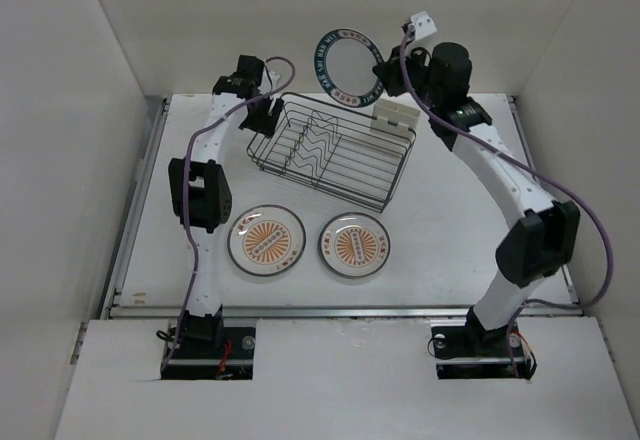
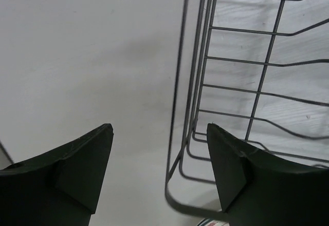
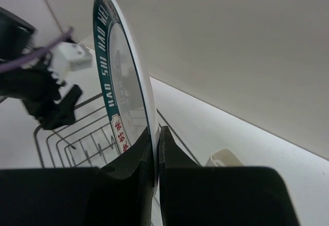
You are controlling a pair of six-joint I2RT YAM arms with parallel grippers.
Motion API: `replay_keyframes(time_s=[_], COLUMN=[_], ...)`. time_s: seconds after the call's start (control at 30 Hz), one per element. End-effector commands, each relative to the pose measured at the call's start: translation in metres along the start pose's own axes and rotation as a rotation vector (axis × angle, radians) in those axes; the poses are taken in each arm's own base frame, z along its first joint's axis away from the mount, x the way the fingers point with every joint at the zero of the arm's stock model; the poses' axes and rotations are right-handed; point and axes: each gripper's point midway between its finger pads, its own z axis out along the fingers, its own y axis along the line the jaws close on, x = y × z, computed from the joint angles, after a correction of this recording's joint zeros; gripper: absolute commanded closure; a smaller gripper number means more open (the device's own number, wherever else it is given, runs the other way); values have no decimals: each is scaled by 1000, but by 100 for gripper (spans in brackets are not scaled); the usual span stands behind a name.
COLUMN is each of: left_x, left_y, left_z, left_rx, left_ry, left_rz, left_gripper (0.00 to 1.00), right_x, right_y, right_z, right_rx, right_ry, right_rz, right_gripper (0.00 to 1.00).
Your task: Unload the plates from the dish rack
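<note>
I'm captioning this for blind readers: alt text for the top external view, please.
The right gripper holds a teal-rimmed plate in the air above the far side of the dish rack, which shows no plates. The left gripper is at the rack's left end; two sunburst plates lie flat on the table nearer the arm bases.

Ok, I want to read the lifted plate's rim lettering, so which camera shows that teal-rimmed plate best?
Top external: the teal-rimmed plate faces the camera whole, held at its edge by the right tool. The right wrist sees it nearly edge-on, lettering partly visible. The left wrist shows dish rack wires, not this plate.
</note>
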Motion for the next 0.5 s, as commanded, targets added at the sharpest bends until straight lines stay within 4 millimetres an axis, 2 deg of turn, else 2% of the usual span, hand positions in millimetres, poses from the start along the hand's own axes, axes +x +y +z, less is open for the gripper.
replay_keyframes(time_s=[0.0, 0.03, 0.07, 0.1, 0.13, 0.17, 0.2, 0.23, 0.27, 0.3, 0.33, 0.37, 0.4, 0.47], left_x=[-11, -10, -16, -13, -13, -9, -10, -10, -7, -4, -1, 3, 5, 13], left_y=[-10, -16, -13, -19, -17, -18, -21, -19, -19, -18, -15, -16, -17, -6], left_z=[4, 7, 6, 15, 15, 21, 23, 23, 23, 27, 26, 25, 25, 19], left_rx=[-7, 0, -17, -10, -22, -20, -37, -46, -55, -66, -88, -87, -97, -111], left_ry=[-27, -19, -38, -25, -23, -10, -7, -6, 5, 15, 27, 43, 51, 74], left_rz=[-22, -12, -14, -5, -17, -16, -33, -33, -56, -69, -85, -101, -142, -224], left_gripper=[29, 31, 33, 37, 49, 58, 73, 73, 89, 97, 100, 100, 100, 100], right_x=[-39, -35, -28, -23, -4, -11, 7, -2, 3, 13, 20, 37, 41, 62], right_y=[10, 16, 19, 23, 27, 34, 40, 44, 49, 54, 57, 63, 68, 80], right_z=[-46, -63, -72, -80, -87, -105, -113, -122, -138, -147, -154, -162, -174, -186], right_rx=[15, 5, 6, -4, -15, -24, -44, -58, -57, -69, -76, -95, -100, -143], right_ry=[-48, -34, -6, 8, 52, 43, 82, 67, 78, 112, 131, 172, 193, 250], right_rz=[25, 29, 56, 59, 86, 93, 104, 100, 115, 136, 142, 168, 197, 250], right_gripper=[100, 100, 100, 100, 100, 100, 100, 100, 100, 100, 100, 100, 100, 100])
